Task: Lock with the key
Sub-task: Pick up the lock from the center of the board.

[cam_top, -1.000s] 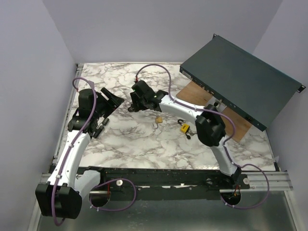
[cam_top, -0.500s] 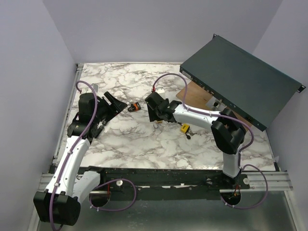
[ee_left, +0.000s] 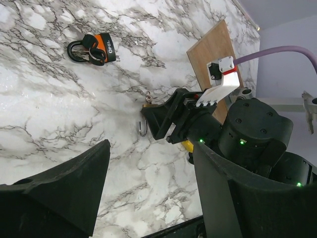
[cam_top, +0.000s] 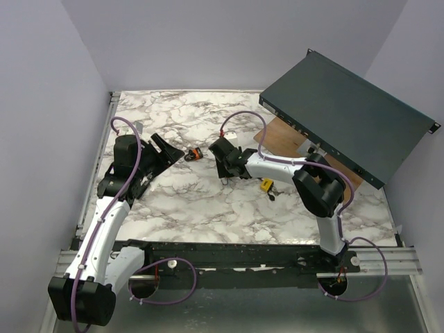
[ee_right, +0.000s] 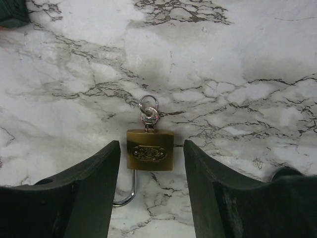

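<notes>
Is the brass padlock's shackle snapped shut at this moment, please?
No, the brass padlock lies with its shackle swung open like a hook.

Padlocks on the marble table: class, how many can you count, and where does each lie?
3. An orange-and-black padlock lies off the left gripper's tips; a brass padlock, key inserted, lies between the right gripper's fingers; a yellow padlock lies just right of that. Others may be hidden.

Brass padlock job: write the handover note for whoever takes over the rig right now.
Left gripper: open, empty, hovering over the marble table.
Right gripper: open, jaws straddling the brass padlock, not touching it.
The padlock lies flat mid-table, key in its keyhole, shackle swung open.
Done: nothing locked yet.
Left: grip the padlock, close the shackle, turn the key.
</notes>
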You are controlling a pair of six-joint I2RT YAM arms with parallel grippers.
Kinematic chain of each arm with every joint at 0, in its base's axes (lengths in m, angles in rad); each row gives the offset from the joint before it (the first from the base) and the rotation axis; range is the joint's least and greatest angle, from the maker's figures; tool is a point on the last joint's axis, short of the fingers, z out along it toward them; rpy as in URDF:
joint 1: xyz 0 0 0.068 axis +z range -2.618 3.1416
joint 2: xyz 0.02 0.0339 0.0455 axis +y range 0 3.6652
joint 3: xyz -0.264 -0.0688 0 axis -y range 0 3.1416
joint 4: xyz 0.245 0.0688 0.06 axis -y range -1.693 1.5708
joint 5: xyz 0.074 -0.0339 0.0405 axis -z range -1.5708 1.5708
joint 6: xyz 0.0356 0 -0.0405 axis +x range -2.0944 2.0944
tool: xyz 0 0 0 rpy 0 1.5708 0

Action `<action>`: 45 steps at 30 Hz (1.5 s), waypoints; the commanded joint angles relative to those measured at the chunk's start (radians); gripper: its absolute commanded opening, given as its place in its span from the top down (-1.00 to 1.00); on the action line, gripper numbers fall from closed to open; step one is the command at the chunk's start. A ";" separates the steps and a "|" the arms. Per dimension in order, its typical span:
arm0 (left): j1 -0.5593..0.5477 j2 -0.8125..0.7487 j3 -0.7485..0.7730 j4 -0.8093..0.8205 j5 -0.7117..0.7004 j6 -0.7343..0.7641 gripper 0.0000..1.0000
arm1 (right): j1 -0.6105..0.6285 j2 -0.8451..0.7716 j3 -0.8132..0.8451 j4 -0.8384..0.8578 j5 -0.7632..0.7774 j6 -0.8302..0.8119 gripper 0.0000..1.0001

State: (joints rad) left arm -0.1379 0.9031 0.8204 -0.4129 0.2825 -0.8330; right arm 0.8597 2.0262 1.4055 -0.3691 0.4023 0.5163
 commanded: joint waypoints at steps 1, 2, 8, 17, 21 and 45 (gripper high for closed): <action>-0.003 0.000 -0.004 -0.011 0.026 0.019 -0.34 | -0.015 0.017 -0.031 0.055 -0.006 -0.004 -0.10; -0.003 0.003 -0.003 -0.012 0.027 0.018 -0.34 | -0.016 0.018 -0.037 0.057 -0.012 -0.003 -0.06; -0.005 0.018 0.000 -0.006 0.032 0.014 -0.34 | -0.016 -0.004 -0.085 0.076 -0.042 0.011 0.04; -0.028 0.064 0.033 -0.023 0.084 0.047 -0.32 | -0.016 -0.105 -0.129 0.105 -0.113 -0.035 0.67; -0.037 0.104 0.058 -0.041 0.150 0.100 -0.27 | -0.016 -0.238 -0.175 0.156 -0.214 -0.124 0.73; -0.181 0.219 0.163 -0.105 0.494 0.175 -0.04 | 0.156 -0.633 -0.182 0.098 -0.497 -0.408 0.72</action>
State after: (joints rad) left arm -0.3161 1.1309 1.0039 -0.4931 0.7177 -0.6548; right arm 1.0027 1.4384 1.1740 -0.2516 -0.0769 0.1463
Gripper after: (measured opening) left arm 0.532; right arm 0.372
